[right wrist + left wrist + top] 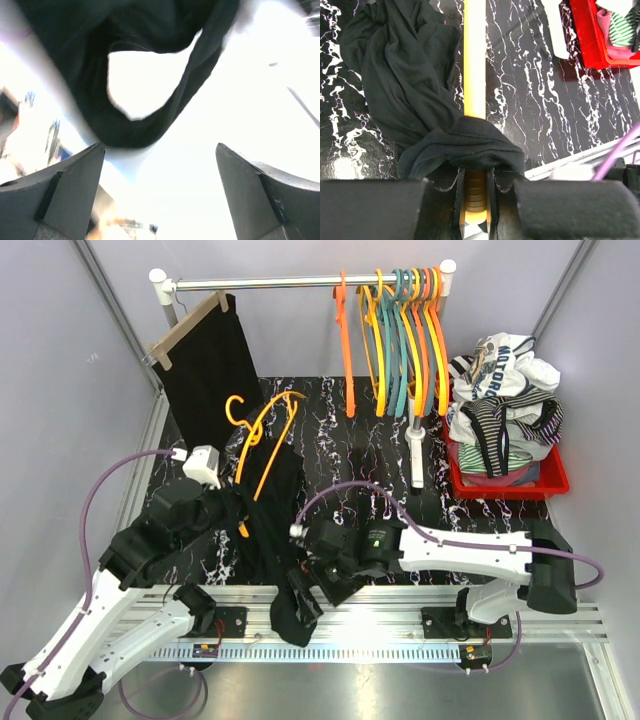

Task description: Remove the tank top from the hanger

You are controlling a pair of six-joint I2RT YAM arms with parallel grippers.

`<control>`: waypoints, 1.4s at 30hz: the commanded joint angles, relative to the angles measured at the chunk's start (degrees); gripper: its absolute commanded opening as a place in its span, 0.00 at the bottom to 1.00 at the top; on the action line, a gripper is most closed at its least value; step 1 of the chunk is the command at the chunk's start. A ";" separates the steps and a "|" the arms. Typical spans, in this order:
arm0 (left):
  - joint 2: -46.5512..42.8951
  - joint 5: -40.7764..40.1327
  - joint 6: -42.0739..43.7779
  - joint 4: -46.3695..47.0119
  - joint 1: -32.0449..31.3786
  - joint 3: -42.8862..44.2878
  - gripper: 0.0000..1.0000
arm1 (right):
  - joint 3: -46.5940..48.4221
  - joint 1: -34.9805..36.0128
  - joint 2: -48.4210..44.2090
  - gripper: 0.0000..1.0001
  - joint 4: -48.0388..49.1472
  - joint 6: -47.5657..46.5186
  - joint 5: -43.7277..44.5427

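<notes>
Overhead, wrist close-ups; shared tank top (275, 530)

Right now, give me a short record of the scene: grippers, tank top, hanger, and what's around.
left gripper: shut on orange hanger
right gripper: open, tank top loop in front
tank top: black, bunched around the hanger
rack: coloured hangers, one dark garment
red bin: piled clothes, far right

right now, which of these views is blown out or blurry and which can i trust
right wrist: the background is blown out to white and the tank top has soft, smeared edges. left wrist: sharp on the hanger, with one glare patch on the table at lower left. top external: evenly lit and in focus, the safest to trust.
</notes>
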 commanded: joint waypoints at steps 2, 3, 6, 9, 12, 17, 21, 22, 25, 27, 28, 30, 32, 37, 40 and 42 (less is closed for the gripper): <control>-2.42 3.04 1.42 3.22 -0.18 -3.62 0.00 | 9.56 -0.24 -4.93 1.00 -14.12 12.43 37.39; -4.43 3.66 1.33 2.96 -0.18 -6.51 0.00 | 10.71 -0.33 -4.93 1.00 -19.89 15.61 41.93; -9.70 8.13 0.54 3.04 -0.18 -12.31 0.00 | 12.39 -0.51 -5.90 1.00 -20.16 20.75 49.70; -12.97 13.41 -0.86 4.27 -0.96 -14.71 0.00 | 11.86 -0.51 -7.04 1.00 -9.11 15.49 45.94; -11.93 14.82 -1.04 2.09 -1.50 -12.70 0.00 | 13.52 -0.60 -5.38 1.00 -2.91 13.54 42.77; -10.34 15.09 -0.08 0.23 -2.72 -10.76 0.00 | 19.59 -4.01 0.33 1.00 6.13 16.07 35.39; -11.39 13.95 -0.43 0.32 -3.25 -10.67 0.00 | 25.56 -4.38 5.07 1.00 9.58 21.26 36.43; -11.48 13.69 -0.51 0.32 -3.26 -10.58 0.00 | 27.49 -4.38 6.04 1.00 9.75 22.58 36.96; -11.31 13.60 -0.34 0.23 -3.34 -9.88 0.00 | 30.66 -4.47 10.52 1.00 9.40 26.88 38.54; -11.31 13.51 -0.16 0.23 -3.43 -9.18 0.00 | 31.72 -4.46 12.02 0.99 8.44 28.56 38.72; -11.31 13.07 -0.16 0.32 -3.43 -8.91 0.00 | 32.77 -4.55 13.42 0.98 7.91 29.35 38.89; -11.31 12.81 -0.08 0.41 -3.43 -7.86 0.00 | 33.83 -4.55 14.83 0.96 5.54 31.46 39.68; -11.22 12.72 -0.07 0.32 -3.52 -7.16 0.00 | 33.92 -4.47 15.63 0.93 5.18 32.78 40.91; -11.22 12.63 0.45 -0.38 -3.61 -5.13 0.00 | 31.64 -4.81 15.37 0.81 6.33 34.63 45.47; -11.31 13.50 0.10 -0.39 -3.61 -5.04 0.00 | 27.62 -5.95 14.58 0.62 13.34 33.23 45.14; -11.48 14.21 -0.34 0.23 -3.52 -6.01 0.00 | 26.46 -7.80 14.93 0.32 18.18 32.61 42.16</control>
